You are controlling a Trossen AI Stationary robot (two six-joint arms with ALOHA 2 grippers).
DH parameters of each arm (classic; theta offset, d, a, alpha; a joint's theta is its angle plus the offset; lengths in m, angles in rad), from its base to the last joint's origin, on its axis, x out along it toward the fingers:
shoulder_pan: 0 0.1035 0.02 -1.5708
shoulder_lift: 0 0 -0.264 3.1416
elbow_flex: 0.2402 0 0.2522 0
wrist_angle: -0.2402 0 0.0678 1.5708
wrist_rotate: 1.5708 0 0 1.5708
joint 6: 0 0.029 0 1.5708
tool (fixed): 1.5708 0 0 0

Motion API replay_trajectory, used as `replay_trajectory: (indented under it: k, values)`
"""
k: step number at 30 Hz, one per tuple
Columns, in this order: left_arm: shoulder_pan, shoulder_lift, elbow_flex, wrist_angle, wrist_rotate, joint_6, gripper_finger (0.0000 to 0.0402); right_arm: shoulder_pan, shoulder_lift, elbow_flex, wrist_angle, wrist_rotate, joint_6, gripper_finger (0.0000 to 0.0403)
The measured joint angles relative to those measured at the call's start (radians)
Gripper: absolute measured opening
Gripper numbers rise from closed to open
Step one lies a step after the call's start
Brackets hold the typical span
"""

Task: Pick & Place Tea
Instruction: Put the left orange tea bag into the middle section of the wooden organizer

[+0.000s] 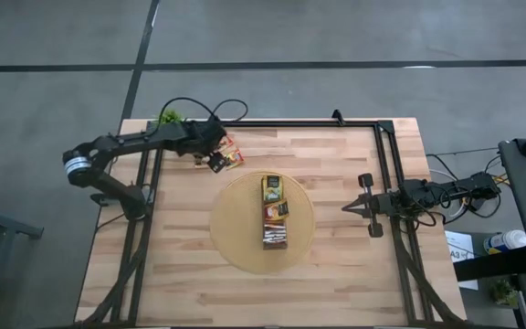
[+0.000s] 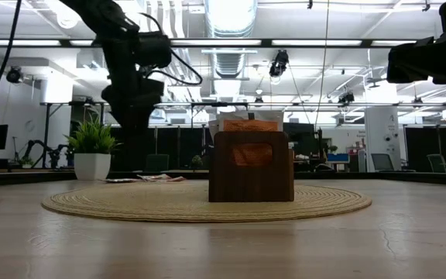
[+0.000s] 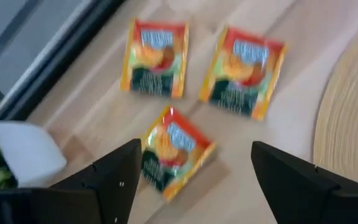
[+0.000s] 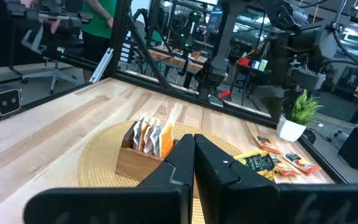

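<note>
Now, left gripper [image 3: 191, 180]: spread wide above loose tea sachets [image 3: 173, 149] beside the round mat [image 1: 263, 222].
Right gripper [image 4: 193, 158]: clenched, empty, parked.
Risk: flat sachet may slip the fingers.

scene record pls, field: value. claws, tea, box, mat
left claw: open, hovering over loose sachets near the table's far-left corner
right claw: shut, empty, parked at the right side, clear of the mat
loose sachets: three in the left wrist view, flat on the wood, off the mat
wooden box: on the mat, several sachets already standing in it
round mat: woven, mid-table
potted plant: far-left corner, beside the loose sachets
</note>
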Motion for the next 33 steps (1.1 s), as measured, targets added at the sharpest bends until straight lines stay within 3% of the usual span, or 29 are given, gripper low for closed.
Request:
replay_trajectory:
  k: [10, 21, 33]
  values:
    - [0.0, 0.007, -0.001, 0.166, -0.02, -0.033, 0.0296, 0.0, 0.0, 0.0, 0.0, 0.0, 0.0, 0.0009]
    - [0.015, 0.025, -0.011, 0.07, -0.044, -0.366, 0.0296, 0.0, 0.0, 0.0, 0.0, 0.0, 0.0, 0.0009]
    - [0.02, 0.185, 0.083, -0.062, -0.018, -0.399, 0.0296, 0.0, 0.0, 0.0, 0.0, 0.0, 0.0, 0.0009]
